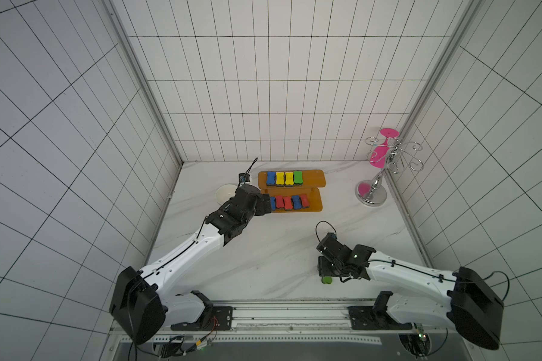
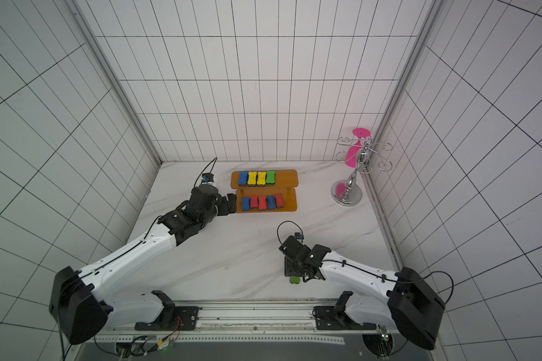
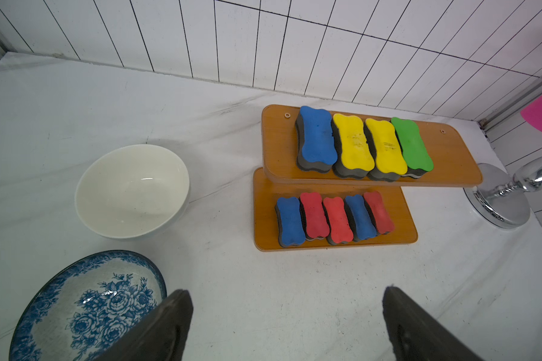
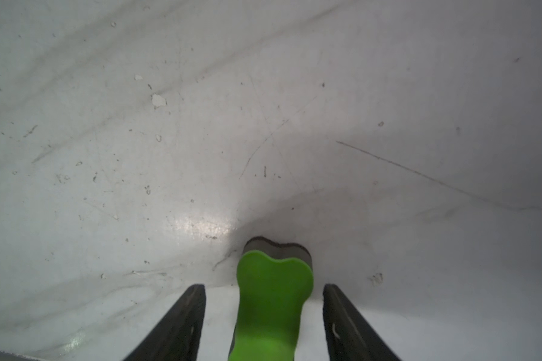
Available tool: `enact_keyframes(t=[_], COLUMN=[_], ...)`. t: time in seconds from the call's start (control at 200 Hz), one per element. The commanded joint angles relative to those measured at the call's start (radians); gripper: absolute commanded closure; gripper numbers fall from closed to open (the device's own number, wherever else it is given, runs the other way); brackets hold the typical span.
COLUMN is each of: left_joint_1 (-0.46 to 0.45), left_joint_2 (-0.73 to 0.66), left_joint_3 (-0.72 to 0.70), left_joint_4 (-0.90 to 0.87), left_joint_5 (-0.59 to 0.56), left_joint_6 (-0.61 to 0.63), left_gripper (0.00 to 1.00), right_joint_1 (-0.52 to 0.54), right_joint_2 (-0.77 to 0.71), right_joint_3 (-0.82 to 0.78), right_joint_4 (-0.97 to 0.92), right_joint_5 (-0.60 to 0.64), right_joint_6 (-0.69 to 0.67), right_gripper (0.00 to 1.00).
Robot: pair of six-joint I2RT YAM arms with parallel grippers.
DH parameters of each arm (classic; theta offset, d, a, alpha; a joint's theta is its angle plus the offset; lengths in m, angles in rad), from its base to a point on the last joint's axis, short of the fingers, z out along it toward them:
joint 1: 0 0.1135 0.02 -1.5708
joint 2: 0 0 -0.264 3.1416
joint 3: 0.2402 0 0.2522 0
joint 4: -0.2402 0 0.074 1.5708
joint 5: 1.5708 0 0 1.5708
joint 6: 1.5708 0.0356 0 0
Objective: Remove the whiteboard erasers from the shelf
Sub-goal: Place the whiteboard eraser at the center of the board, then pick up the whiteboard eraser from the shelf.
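The white marbled table [image 1: 263, 250] carries the orange-brown shelf [image 1: 313, 178] close to the back wall, both tiers loaded. To its right, in the back corner and well apart from it, stands a silver rack [image 1: 373, 193] with a pink glass [image 1: 378, 153] hung foot-up. Left of the shelf sits a white bowl [image 3: 132, 190], and nearer the left arm a blue-patterned bowl [image 3: 85, 309], whose rim lies just beside one finger of the left gripper [image 3: 283, 292]. That gripper's jaws stand wide and empty, facing the left end of the lower tier with bare table between. Nine erasers [image 3: 315, 137] fill the shelf, pressed side by side: blue, yellow, yellow, green above; blue, red, red, blue, red below, their back ends just clear of the overhanging upper board. The right gripper [image 4: 263, 286] hangs low near the table's front, jaws partly spread with a gap on each side of a tenth, green eraser [image 4: 273, 297], which seems to lie on the table, though its near end is out of view.
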Motion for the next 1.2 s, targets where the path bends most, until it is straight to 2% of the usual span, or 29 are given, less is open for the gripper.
enact_keyframes(t=[0.0, 0.305, 0.47, 0.605, 0.715, 0.795, 1.014, 1.194], left_joint_1=[0.006, 0.004, 0.005, 0.006, 0.019, 0.03, 0.043, 0.041], left_joint_2=[0.002, 0.015, 0.014, 0.014, 0.021, 0.033, 0.052, 0.076], left_joint_3=[-0.004, -0.002, 0.002, 0.017, 0.039, 0.062, 0.078, 0.075], left_joint_4=[0.0, 0.005, 0.006, 0.003, -0.004, -0.013, -0.011, -0.028], left_joint_5=[0.003, 0.009, 0.006, 0.001, 0.005, 0.009, 0.025, 0.028], left_joint_6=[0.005, -0.005, -0.004, 0.003, 0.002, -0.006, -0.027, -0.03], left_gripper=[0.02, 0.02, 0.02, 0.02, 0.02, 0.02, 0.02, 0.02], right_joint_1=[-0.005, -0.005, -0.02, -0.068, -0.138, -0.193, -0.338, -0.399], right_joint_2=[0.016, -0.012, -0.042, -0.091, -0.096, -0.036, 0.259, 0.48], right_joint_3=[-0.016, -0.026, 0.005, 0.096, 0.231, 0.347, 0.699, 0.966], right_joint_4=[0.029, 0.023, -0.049, -0.156, -0.188, -0.174, -0.091, -0.078], right_joint_5=[-0.011, -0.008, 0.031, 0.096, 0.117, 0.129, 0.086, 0.033], right_joint_6=[-0.01, -0.006, -0.033, -0.097, -0.174, -0.235, -0.373, -0.422], right_gripper=[0.4, 0.41, 0.41, 0.4, 0.4, 0.4, 0.46, 0.46])
